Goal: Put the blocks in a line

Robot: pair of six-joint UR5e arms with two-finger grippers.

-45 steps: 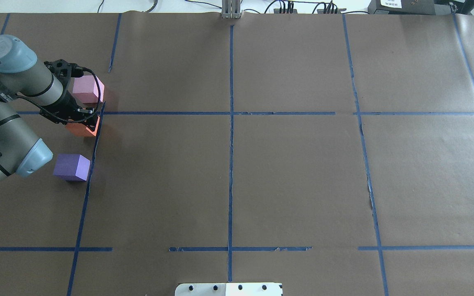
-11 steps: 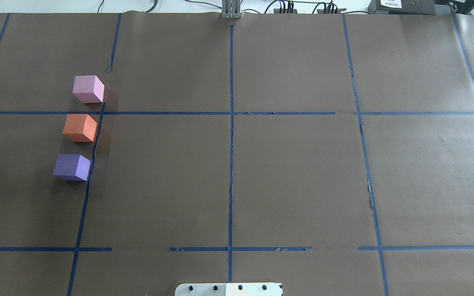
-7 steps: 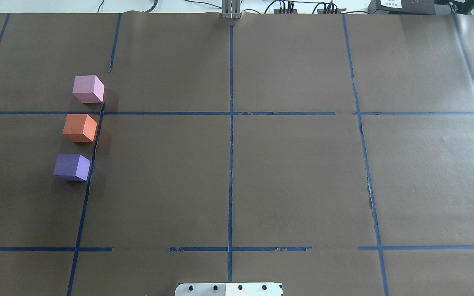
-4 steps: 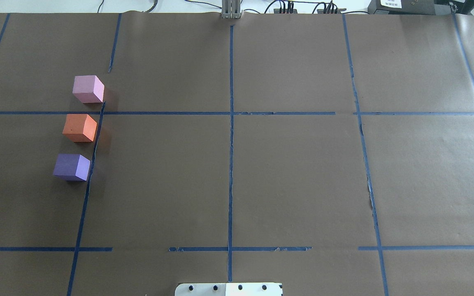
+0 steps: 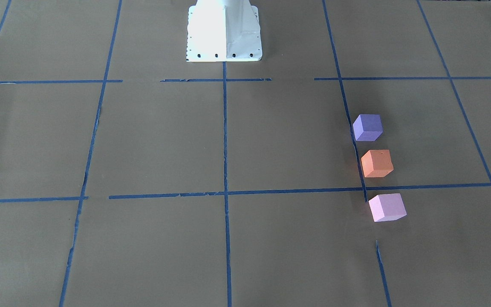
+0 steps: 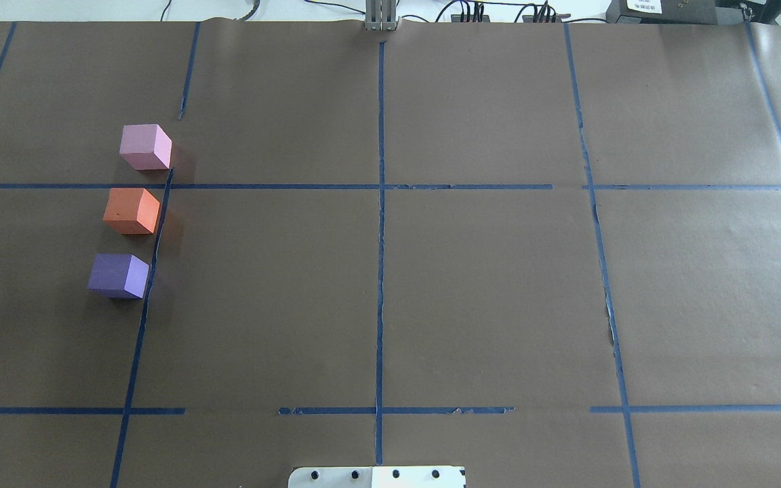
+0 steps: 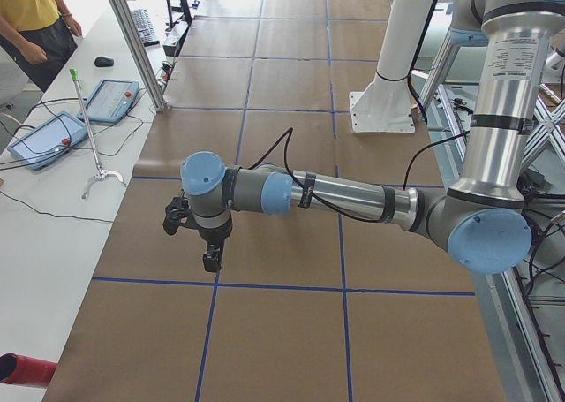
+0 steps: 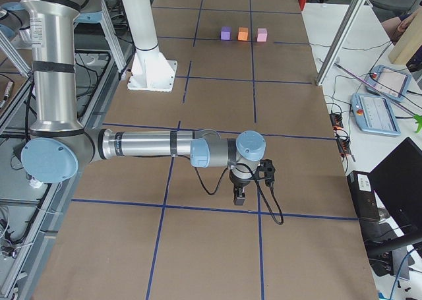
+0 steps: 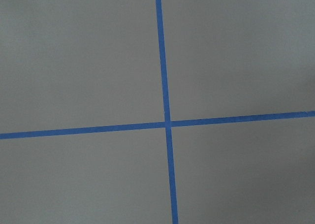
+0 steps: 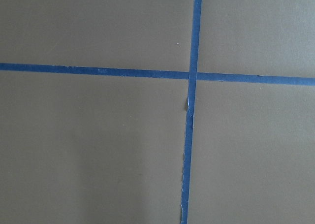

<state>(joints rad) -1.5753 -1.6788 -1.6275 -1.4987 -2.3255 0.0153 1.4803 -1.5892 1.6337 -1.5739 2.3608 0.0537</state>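
Three cubes stand in a line on the brown paper at my left side, each apart from the others: the pale pink block [image 6: 145, 147], the orange block [image 6: 131, 211] and the violet-purple block [image 6: 118, 276]. They also show in the front view as the purple block [image 5: 368, 127], orange block [image 5: 376, 163] and pink block [image 5: 387, 207]. My left gripper [image 7: 212, 259] shows only in the exterior left view, and my right gripper [image 8: 239, 196] only in the exterior right view. Both hang over bare paper far from the blocks; I cannot tell if they are open or shut. Both wrist views show only paper and tape.
Blue tape lines [image 6: 380, 203] grid the paper. The white robot base [image 5: 223, 38] stands at the table's robot side. A person [image 7: 31, 22] and teach pendants [image 7: 110, 100] are at the white bench beside the table.
My left arm, over the orange block 6.3 s ago, has left the overhead view; the orange block stands free. Nothing has moved in the last 1.5 s.
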